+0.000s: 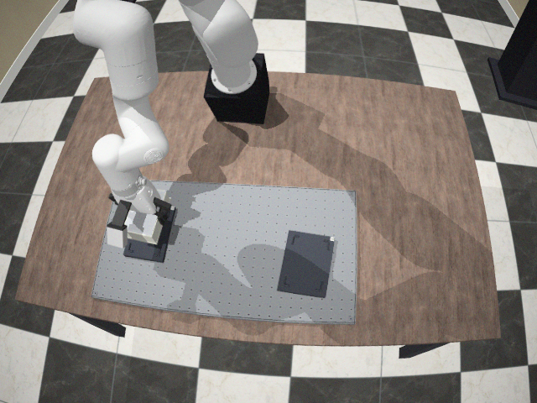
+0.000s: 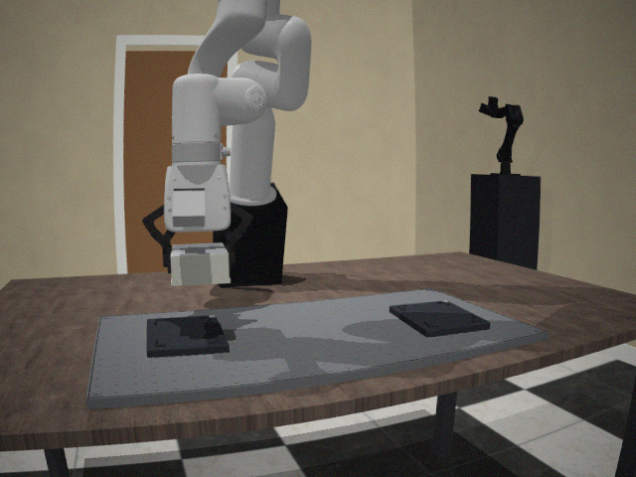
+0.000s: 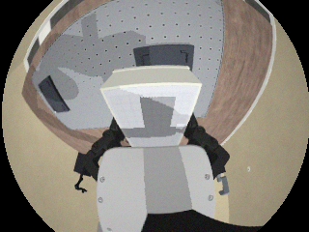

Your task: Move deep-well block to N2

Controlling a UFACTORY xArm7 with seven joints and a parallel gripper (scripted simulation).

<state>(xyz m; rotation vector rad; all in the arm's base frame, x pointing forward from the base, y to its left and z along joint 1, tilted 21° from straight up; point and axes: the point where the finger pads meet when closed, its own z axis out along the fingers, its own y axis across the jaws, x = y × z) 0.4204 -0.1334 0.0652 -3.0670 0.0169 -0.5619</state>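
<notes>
The arm is folded over the left side of the scene as the exterior view shows it, with its last link pointed straight down and the gripper hung vertically above nest N1. The jaws are spread wide and clamped on the deep-well block, one dark finger being seen on each of two opposite side faces in the top view.

The block is held in the air, well apart from N1 and directly over it (a gap of counter and plate is seen beneath it in the exterior view). It is carried level and upright, with its open face under the gripper body.

In the top view the block's long axis appears to run roughly along the long side of N1, toward and away from the arm's base; the fingers pinch across the short dimension. Which corner holds well A1 cannot be told.

N2 lies on the far end of the grey perforated plate, a small white mark at one corner. The plate rests on the wooden counter.
</notes>
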